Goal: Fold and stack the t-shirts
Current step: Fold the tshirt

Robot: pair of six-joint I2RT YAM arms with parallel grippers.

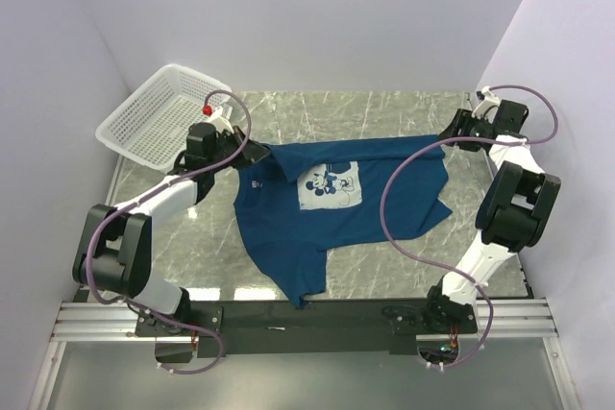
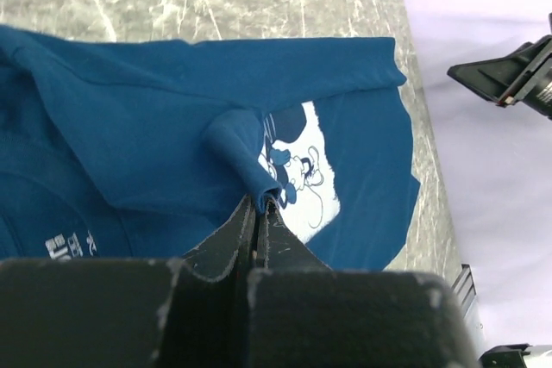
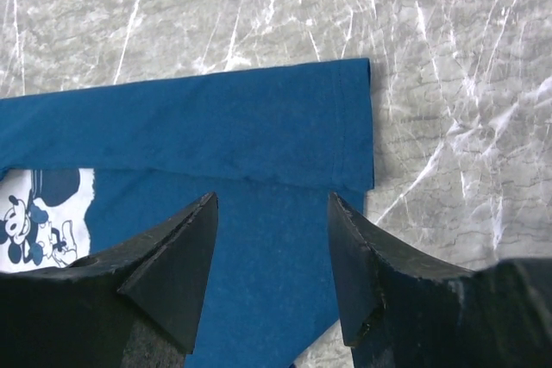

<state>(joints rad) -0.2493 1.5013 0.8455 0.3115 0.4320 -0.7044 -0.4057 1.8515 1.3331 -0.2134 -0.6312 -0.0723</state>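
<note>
One dark blue t-shirt (image 1: 317, 223) with a pale mouse print (image 1: 332, 186) lies spread on the marble table, its lower part hanging toward the near edge. My left gripper (image 1: 258, 153) is at the shirt's upper left corner. In the left wrist view it (image 2: 261, 200) is shut on a pinched ridge of the blue fabric (image 2: 155, 109). At the shirt's upper right corner my right gripper (image 1: 444, 138) hovers. In the right wrist view it (image 3: 272, 204) is open just above the cloth, near a folded-over strip (image 3: 216, 118), and holds nothing.
A white mesh basket (image 1: 163, 114) sits tilted at the back left corner, just behind the left arm. Pale walls close in the table on the left, back and right. Bare marble (image 1: 384, 108) lies behind the shirt. A black rail (image 1: 317, 316) runs along the near edge.
</note>
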